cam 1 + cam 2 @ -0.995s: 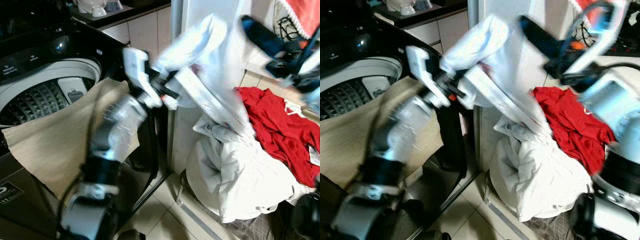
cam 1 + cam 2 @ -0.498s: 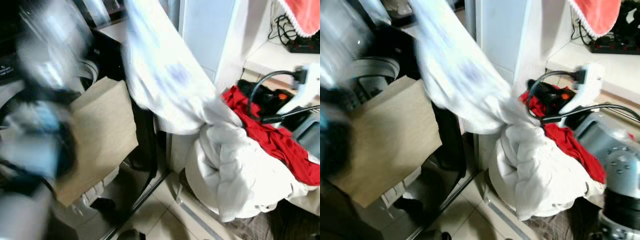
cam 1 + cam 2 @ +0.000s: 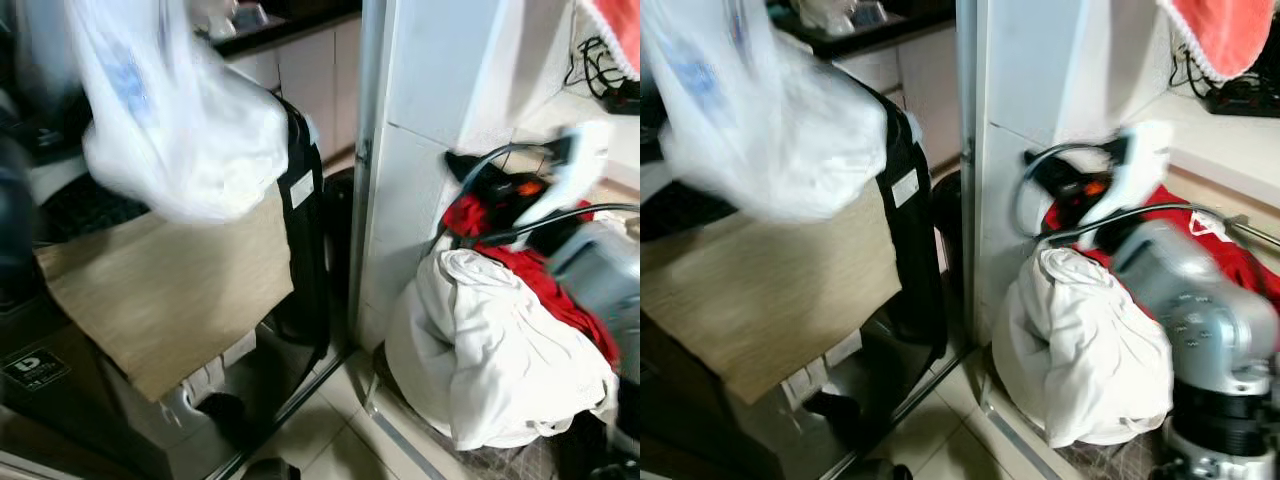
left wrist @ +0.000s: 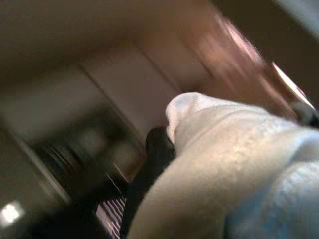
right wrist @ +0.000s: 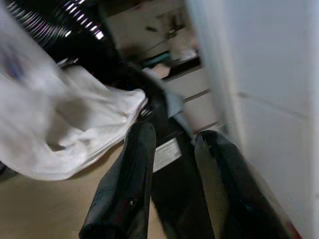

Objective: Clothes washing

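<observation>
My left pincer (image 4: 158, 149) is clamped on the white cloth (image 3: 185, 135), hanging over the washer (image 3: 60, 215). My right pincer (image 5: 172, 164), fingers apart, hovers above the laundry pile (image 3: 490, 360).

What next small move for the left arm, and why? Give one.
Probably lower the white garment toward the washer: the left tool has it bunched and hanging in the air above the tan cloth draped over the washer's edge, with nothing underneath supporting it.
</observation>
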